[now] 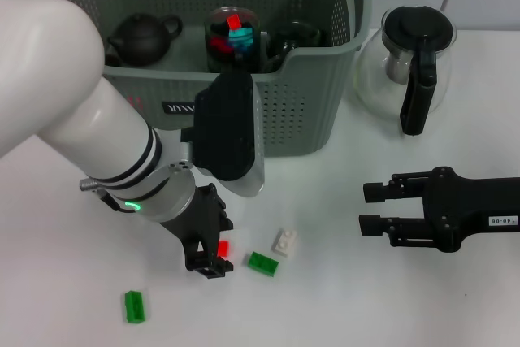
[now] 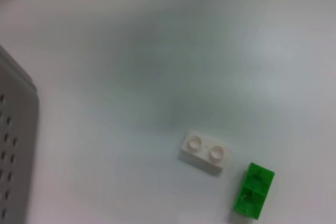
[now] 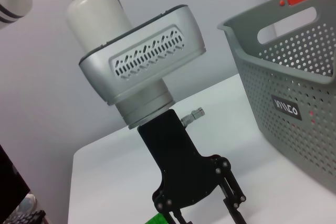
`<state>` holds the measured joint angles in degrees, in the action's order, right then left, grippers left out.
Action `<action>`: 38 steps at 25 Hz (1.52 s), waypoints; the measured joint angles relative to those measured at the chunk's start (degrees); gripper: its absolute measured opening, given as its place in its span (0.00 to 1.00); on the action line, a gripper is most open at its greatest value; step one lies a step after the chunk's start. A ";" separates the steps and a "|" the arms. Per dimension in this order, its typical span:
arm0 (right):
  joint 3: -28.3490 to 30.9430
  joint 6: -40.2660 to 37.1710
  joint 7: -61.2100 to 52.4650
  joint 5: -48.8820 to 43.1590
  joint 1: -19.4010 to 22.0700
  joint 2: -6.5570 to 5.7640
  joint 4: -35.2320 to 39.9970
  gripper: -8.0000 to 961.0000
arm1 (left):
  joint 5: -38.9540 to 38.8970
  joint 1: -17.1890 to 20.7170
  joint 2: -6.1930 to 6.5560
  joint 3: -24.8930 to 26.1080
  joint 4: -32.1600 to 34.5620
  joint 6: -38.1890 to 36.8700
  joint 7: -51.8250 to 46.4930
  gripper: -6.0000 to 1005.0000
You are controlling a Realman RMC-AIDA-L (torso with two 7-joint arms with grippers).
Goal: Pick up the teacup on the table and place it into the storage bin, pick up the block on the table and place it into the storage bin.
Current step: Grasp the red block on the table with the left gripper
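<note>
The grey storage bin (image 1: 301, 111) stands at the back and holds a black teapot (image 1: 142, 38), a glass jar (image 1: 234, 38) with red and blue pieces, and a dark cup (image 1: 292, 36). No teacup shows on the table. A red block (image 1: 223, 247) lies on the table. My left gripper (image 1: 210, 264) is low over it, jaws spread, with the block right beside its fingers. A white block (image 1: 284, 241) (image 2: 206, 152) and a green block (image 1: 262, 263) (image 2: 253, 190) lie just to the right. My right gripper (image 1: 372, 207) is open and empty, farther right.
A glass teapot with a black handle (image 1: 410, 62) stands right of the bin. A second green block (image 1: 134, 306) lies near the front left. The bin wall (image 2: 13, 145) (image 3: 294, 77) is close to the left arm.
</note>
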<state>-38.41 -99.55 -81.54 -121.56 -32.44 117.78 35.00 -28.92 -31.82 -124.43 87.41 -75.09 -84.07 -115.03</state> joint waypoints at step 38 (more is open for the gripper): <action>0.26 0.07 -0.02 0.10 0.01 -0.15 -0.20 0.62 | 5.54 -0.44 -0.11 -6.78 1.27 4.18 -4.82 0.37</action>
<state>-38.15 -99.49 -81.56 -121.46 -32.43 117.62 34.80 -23.38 -32.26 -124.54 80.63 -73.82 -79.89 -119.85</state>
